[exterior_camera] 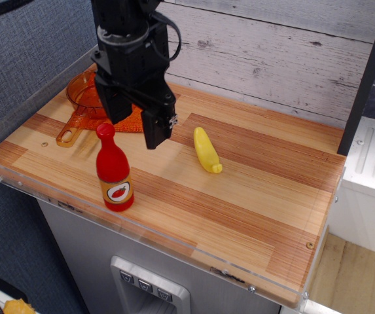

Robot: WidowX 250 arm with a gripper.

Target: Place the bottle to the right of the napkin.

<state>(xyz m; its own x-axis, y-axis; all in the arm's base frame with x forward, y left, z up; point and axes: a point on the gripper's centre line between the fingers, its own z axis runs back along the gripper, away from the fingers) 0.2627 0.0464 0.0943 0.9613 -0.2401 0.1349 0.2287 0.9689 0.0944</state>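
The red toy sauce bottle [114, 170] stands upright near the table's front left edge, red cap up, orange-yellow label facing me. My black gripper [135, 127] hangs open just above and behind the bottle's cap, its fingers spread wide, touching nothing. The orange napkin [133, 121] lies at the back left; the gripper hides most of it and only a strip shows below the fingers.
A transparent orange glass pan [82, 98] with a handle sits on the napkin at the back left. A yellow banana-shaped toy [207, 150] lies mid-table, right of the gripper. A clear rail [36, 190] runs along the table's front and right edges.
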